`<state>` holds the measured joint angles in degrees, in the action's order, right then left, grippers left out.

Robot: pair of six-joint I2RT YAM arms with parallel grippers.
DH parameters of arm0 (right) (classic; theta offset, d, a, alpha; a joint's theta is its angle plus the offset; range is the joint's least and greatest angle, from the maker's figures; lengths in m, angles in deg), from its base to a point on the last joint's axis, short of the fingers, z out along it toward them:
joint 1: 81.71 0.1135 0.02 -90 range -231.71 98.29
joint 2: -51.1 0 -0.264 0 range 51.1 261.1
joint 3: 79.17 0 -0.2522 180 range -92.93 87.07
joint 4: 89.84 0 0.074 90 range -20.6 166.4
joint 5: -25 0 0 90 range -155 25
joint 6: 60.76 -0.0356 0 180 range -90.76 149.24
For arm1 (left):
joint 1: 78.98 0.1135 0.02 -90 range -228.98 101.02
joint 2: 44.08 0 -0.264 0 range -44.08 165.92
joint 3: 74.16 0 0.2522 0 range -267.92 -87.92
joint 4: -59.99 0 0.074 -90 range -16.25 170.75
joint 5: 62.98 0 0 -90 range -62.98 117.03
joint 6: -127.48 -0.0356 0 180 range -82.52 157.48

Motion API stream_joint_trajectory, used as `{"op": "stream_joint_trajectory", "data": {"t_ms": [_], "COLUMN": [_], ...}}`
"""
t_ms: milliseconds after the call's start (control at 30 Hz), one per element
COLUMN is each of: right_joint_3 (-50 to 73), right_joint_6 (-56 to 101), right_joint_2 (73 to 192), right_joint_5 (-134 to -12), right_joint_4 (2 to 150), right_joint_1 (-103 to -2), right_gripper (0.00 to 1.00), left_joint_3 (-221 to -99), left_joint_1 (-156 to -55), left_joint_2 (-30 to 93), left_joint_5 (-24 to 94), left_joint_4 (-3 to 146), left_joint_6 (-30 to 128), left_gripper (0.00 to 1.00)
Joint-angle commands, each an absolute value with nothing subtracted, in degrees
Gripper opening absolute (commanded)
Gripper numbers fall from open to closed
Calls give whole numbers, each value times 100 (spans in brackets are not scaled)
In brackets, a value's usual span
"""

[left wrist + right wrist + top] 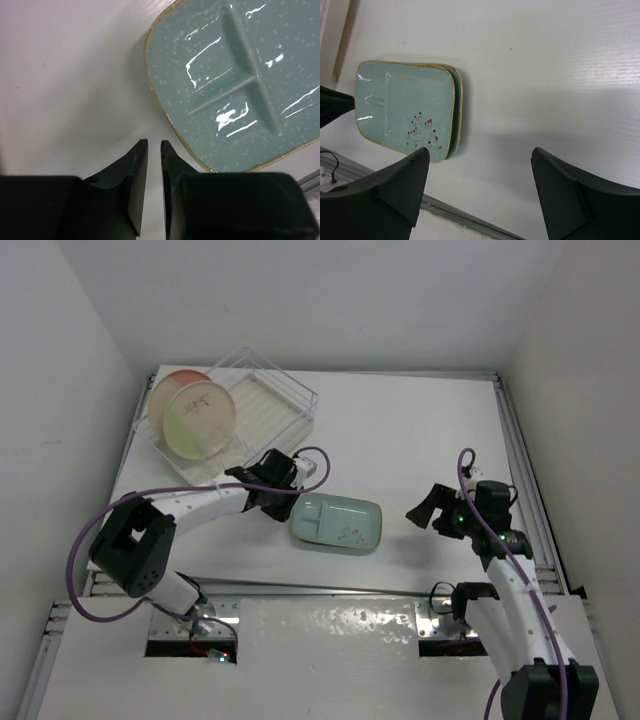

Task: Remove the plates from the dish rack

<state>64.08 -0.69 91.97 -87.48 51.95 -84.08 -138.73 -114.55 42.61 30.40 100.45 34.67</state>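
Note:
Two round cream plates (200, 418), the rear one with a salmon-pink segment and the front one with a pale green segment, stand on edge in the clear dish rack (280, 400) at the back left. Two pale teal divided plates (337, 522) lie stacked flat on the table, the upper one bearing a small sprig mark (422, 132). My left gripper (283, 504) hovers just left of the teal stack (240, 85). In the left wrist view its jaws (154, 142) are shut to a thin slit with nothing between them. My right gripper (430, 508) hangs open to the right of the stack (405, 107), its fingers (479, 150) wide apart over bare table.
A metal rail (320, 588) runs along the table's near edge, just below the teal stack. White walls enclose the table on the left, back and right. A purple cable (316, 453) loops above the left wrist.

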Motion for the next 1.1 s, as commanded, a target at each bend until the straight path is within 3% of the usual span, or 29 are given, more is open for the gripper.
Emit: {"op": "stream_joint_trajectory", "data": {"t_ms": [0,667,1067], "right_joint_3": [6097,6123,6131], "right_joint_6": [23,6,50], "right_joint_2": [9066,8775,8881], "right_joint_5": [-8574,-8346,-8337], "right_joint_4": [4951,4616,4617], "right_joint_1": [-8382,-8373,-8373], "right_gripper": [82,82,82], "left_joint_3": [-13820,-13802,-14065], "left_joint_1": [-11493,-11879,-11968], "left_joint_2": [4345,4407,4513], "left_joint_5": [3106,3466,3187], "left_joint_4": [9704,9792,10161], "left_joint_6": [3571,3695,3572], "left_gripper": [15,15,22]}}
